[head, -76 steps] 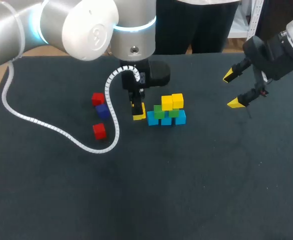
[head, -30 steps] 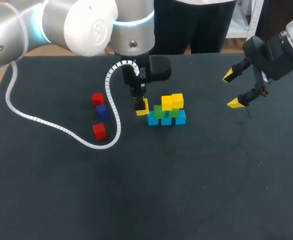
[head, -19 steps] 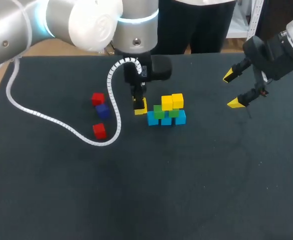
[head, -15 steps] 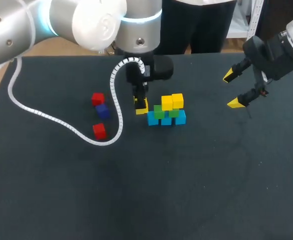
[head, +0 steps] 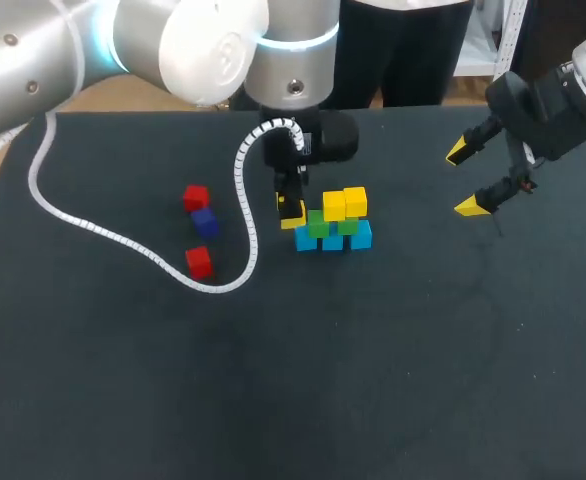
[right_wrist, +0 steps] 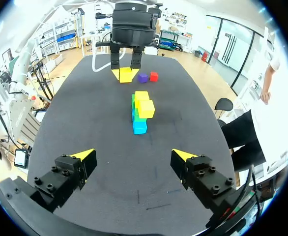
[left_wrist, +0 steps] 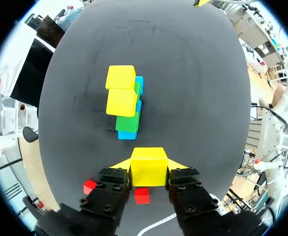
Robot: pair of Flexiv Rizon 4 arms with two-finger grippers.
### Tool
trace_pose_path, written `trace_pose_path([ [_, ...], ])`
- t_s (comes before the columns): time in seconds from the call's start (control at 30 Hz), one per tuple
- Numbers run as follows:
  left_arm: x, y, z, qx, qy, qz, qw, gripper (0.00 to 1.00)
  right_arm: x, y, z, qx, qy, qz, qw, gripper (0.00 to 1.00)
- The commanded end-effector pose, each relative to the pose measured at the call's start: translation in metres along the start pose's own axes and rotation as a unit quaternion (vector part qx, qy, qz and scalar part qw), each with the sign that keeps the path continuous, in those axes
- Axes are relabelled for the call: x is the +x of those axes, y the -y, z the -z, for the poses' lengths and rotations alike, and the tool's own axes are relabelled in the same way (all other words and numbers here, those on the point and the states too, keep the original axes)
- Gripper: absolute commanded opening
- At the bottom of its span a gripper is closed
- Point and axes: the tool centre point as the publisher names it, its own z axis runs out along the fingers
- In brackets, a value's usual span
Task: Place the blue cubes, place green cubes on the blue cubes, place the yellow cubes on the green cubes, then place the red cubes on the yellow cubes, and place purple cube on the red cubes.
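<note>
Yellow cube (left_wrist: 149,166): rigid, probably light, smooth-faced; clamped across opposite flat sides by left tool (left_wrist: 149,172), just beside cube stack (left_wrist: 126,105); right tool (right_wrist: 133,154) gaping, well apart from it.

Overhead, wrists: shared cube stack (head: 333,225)

The bench (head: 393,380) is plain matte black; on it the stack shows light blue cubes (head: 307,239) at the base, green cubes (head: 317,225) above and two bright yellow cubes (head: 335,206) on top, with two red cubes (head: 196,197) and a dark purple cube (head: 204,221) to the left. One more yellow cube (left_wrist: 148,166) matches the yellow tips of the black left gripper (left_wrist: 148,169) clamping it. The right gripper (right_wrist: 133,156) is likewise black with yellow tips, and the left arm's cable (head: 103,232) is white and ribbed.
</note>
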Motion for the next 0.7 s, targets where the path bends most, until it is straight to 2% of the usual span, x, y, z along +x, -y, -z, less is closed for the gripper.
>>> trace_pose_path([
  [0.03, -0.007, -0.001, 0.0, 0.003, -0.012, 0.001, 1.0, 0.0, 0.0, -0.001, 0.0, 0.001, 0.001, 0.0, 1.0, 1.0],
  [0.7, -0.021, -0.006, -0.005, 0.003, -0.016, -0.013, 1.0, 0.0, 0.0, -0.001, 0.0, 0.001, 0.001, 0.0, 1.0, 1.0],
])
